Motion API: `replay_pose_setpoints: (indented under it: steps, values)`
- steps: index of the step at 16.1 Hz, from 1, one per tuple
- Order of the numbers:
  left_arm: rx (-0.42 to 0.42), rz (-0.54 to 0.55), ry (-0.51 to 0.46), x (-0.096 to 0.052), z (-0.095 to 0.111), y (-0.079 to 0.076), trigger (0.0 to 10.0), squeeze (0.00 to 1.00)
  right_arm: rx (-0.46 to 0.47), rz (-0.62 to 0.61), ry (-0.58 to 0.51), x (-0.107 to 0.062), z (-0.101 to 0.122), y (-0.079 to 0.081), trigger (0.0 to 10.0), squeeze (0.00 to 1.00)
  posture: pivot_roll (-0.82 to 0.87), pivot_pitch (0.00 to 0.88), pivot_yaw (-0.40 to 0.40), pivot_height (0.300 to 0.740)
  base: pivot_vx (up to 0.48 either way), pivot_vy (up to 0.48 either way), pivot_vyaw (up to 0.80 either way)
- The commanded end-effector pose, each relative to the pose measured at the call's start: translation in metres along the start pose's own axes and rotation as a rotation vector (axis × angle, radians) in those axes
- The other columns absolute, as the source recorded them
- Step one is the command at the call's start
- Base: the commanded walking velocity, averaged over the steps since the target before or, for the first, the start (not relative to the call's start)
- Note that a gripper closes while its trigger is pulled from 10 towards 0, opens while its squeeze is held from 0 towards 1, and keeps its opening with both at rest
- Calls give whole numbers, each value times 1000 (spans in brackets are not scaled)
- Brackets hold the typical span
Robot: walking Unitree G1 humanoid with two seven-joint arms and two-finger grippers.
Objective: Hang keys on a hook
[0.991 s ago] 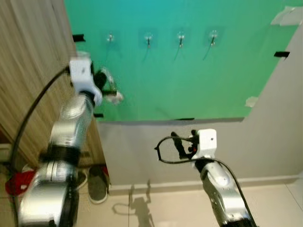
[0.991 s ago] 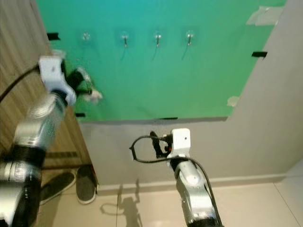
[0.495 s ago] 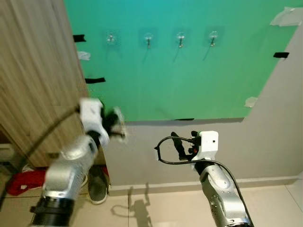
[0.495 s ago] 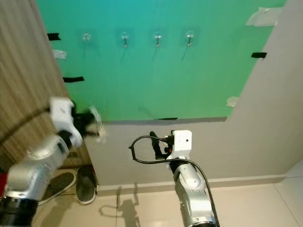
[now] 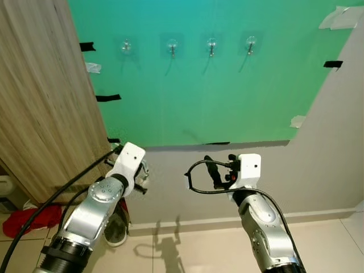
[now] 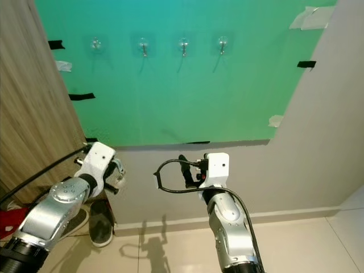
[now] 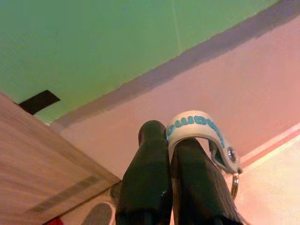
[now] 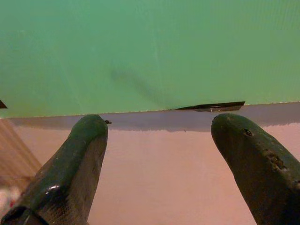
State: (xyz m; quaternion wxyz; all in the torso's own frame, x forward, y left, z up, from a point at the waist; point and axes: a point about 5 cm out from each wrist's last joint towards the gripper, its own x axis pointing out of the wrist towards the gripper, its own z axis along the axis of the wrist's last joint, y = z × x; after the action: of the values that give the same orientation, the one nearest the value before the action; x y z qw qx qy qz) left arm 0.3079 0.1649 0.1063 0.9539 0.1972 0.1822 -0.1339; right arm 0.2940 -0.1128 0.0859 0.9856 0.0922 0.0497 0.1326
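Four clear hooks hang in a row high on the green board (image 5: 227,96); the leftmost hook (image 5: 126,45) and the second hook (image 5: 172,46) are nearest my left side. My left gripper (image 5: 142,175) is low, in front of the grey wall under the board. It is shut on the keys' white strap with teal lettering (image 7: 194,125), and a metal key ring (image 7: 233,180) dangles from the strap. My right gripper (image 5: 219,170) is held at the same height in the middle, open and with nothing between its fingers (image 8: 70,168).
A wooden panel (image 5: 40,102) stands on the left, next to the board. Shoes (image 5: 116,224) and a red cloth (image 5: 28,219) lie on the floor at its foot. A grey wall (image 5: 335,142) stands out on the right. Pale floor tiles (image 5: 193,250) lie below.
My left arm has dropped from beside the board's left edge to the grey wall below it, still gripping the keys. The right arm has stayed put. The camera shifted slightly.
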Motion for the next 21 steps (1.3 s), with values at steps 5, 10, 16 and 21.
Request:
replay_pose_setpoints:
  steps: [5,10,16,21]
  values:
    - [64,24,-1,-1,-5,-1,10000,0,5,-6,37,-3,-7,-2,10000,0,-42,0,3,740,0,0,0]
    - [32,67,-66,2,4,2,10000,0,-28,23,43,1,-5,-2,10000,0,-32,0,-25,740,0,0,265]
    - [7,36,-151,6,25,3,10000,0,-18,25,38,5,-2,-3,10000,0,-19,0,-42,740,0,0,108]
    - [-115,-46,-213,6,48,12,10000,0,-22,232,69,13,10,18,10000,0,-18,0,-51,740,0,0,0]
